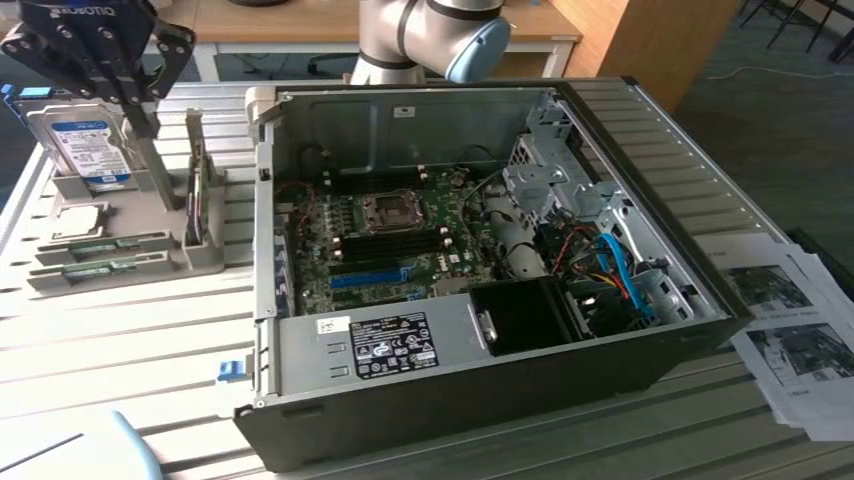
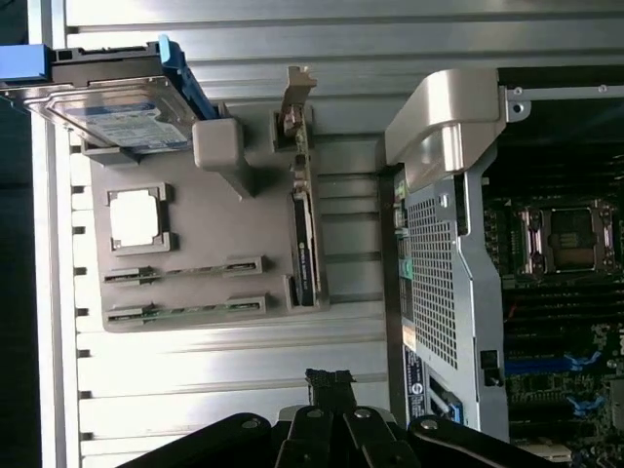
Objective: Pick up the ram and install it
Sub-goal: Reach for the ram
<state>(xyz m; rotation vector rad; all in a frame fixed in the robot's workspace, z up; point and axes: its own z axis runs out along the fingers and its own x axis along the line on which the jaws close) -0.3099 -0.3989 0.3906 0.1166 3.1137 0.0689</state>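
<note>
The exterior view is looking down at the open computer case (image 1: 441, 415) on the bench (image 1: 134, 340). The wrist view is looking straight down, closer, past the jaws. Both are seeing the grey holder (image 1: 200, 258).

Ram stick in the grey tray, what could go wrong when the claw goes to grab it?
1. The ram stands thin in a narrow slot beside the CPU chip; the shut claw might slip or knock the chip.
2. The computer case is crowded with cables, so the stick could snag going in.
</note>
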